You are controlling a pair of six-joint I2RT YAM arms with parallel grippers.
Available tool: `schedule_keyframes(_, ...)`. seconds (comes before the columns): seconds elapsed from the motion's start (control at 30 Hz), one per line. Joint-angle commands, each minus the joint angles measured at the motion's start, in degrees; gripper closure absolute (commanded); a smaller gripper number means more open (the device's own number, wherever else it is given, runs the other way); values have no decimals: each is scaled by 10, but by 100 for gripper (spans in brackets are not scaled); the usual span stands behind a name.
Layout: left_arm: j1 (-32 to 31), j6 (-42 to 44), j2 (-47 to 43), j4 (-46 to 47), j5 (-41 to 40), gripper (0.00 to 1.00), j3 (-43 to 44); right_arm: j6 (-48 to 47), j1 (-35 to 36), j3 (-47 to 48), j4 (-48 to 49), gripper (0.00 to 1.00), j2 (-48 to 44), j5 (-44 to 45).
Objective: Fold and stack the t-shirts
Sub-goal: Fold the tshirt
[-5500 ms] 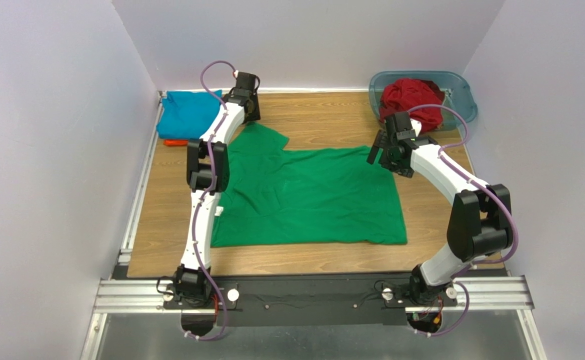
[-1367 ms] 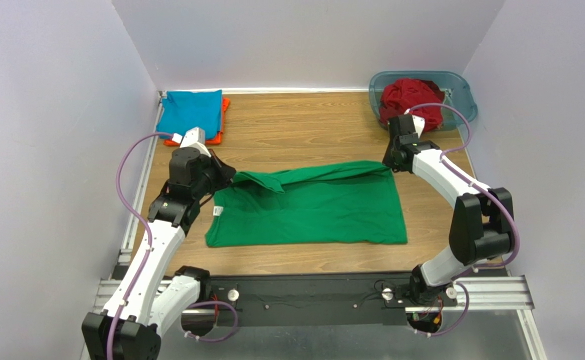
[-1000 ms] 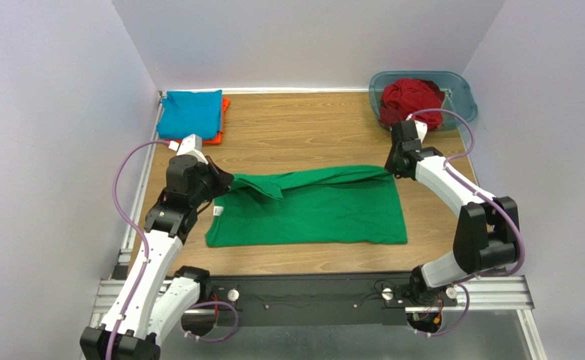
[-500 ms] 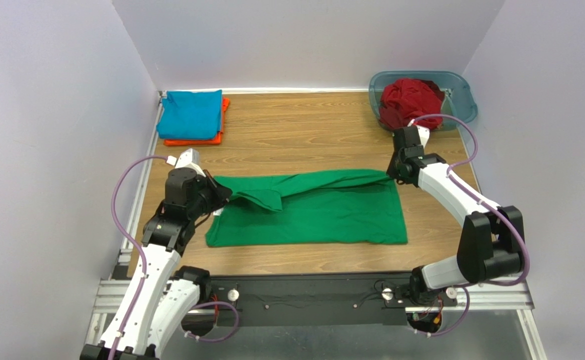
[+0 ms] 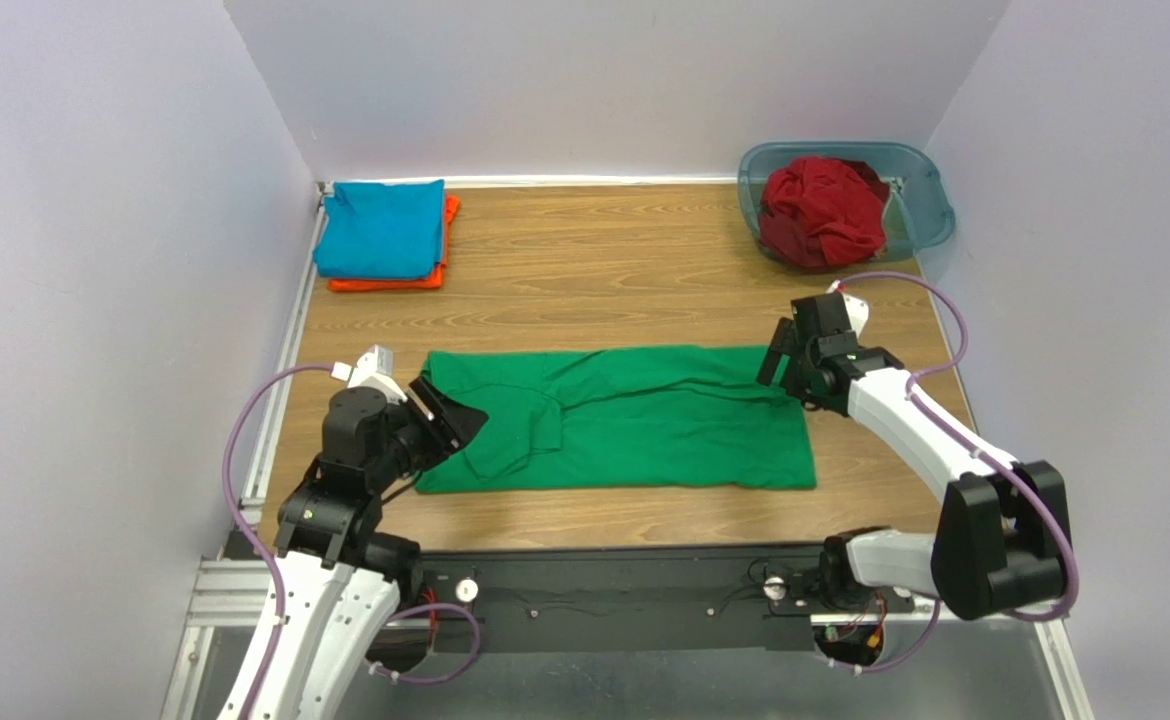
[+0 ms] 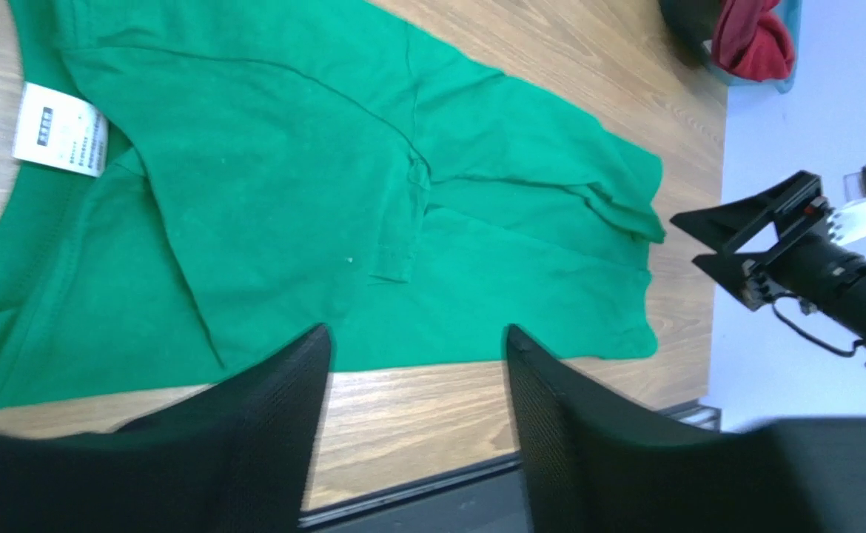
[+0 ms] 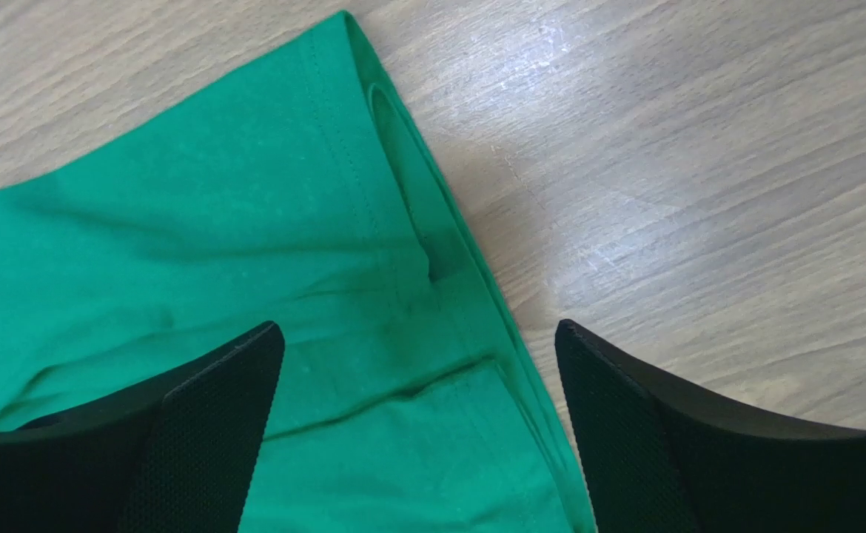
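The bright green t-shirt [image 5: 651, 435] lies folded in half lengthwise on the table, its far half laid over the near half. My left gripper [image 5: 453, 417] is open and empty, just above the shirt's left, collar end. In the left wrist view the shirt [image 6: 326, 222] and its white tag [image 6: 62, 144] show beyond my open left gripper [image 6: 415, 333]. My right gripper [image 5: 775, 368] is open and empty at the shirt's far right corner. In the right wrist view the gripper [image 7: 417, 328] hovers over the shirt's folded hem corner [image 7: 237, 244]. A teal-blue shirt [image 5: 381, 225] lies folded on an orange one [image 5: 438, 258].
A translucent blue-grey tub [image 5: 922, 188] at the back right holds a crumpled dark red shirt [image 5: 821, 210]. Bare wood lies between the green shirt and the back wall. White walls close in the left, right and back sides.
Both grippers carried the shirt's far edge toward the near side, laid it over the near half and let go. Both arms drew back toward the front.
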Motion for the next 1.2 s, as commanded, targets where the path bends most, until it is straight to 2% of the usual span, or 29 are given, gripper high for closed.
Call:
schedule_keyframes(0.0, -1, -13, -1, -45, -17, 20, 48, 8, -3, 6, -16, 0, -42, -5)
schedule_keyframes(0.1, -1, -4, 19, -61, -40, 2, 72, -6, -3, 19, -19, 0, -52, -16)
schedule_keyframes(0.23, -1, 9, 50, -6, -33, 2, 68, -27, -3, 40, -18, 0, -35, -60)
schedule_keyframes(0.3, -1, 15, 78, 55, -16, 2, 54, -34, -4, 48, -19, 0, -21, -83)
schedule_keyframes(0.4, -1, 26, 135, 142, 4, 2, 39, -34, -3, 61, -18, 0, 2, -115)
schedule_keyframes(0.5, -1, 35, 228, 225, 32, 2, 24, -28, -3, 63, -17, 0, 9, -147)
schedule_keyframes(0.67, -1, 53, 334, 324, 59, 2, 22, -18, -3, 48, -18, 0, 10, -136)
schedule_keyframes(0.93, 0, 84, 470, 384, 47, 2, 30, 40, -4, 22, -26, 1, 46, -54)
schedule_keyframes(1.03, 1, 89, 506, 388, 39, 2, 32, 49, -4, 20, -25, 9, 61, -40)
schedule_keyframes(1.07, 2, 89, 518, 391, 33, 2, 31, 50, -5, 20, -25, 17, 67, -36)
schedule_keyframes(1.17, 4, 93, 531, 394, 25, 2, 27, 54, -5, 23, -25, 20, 85, -28)
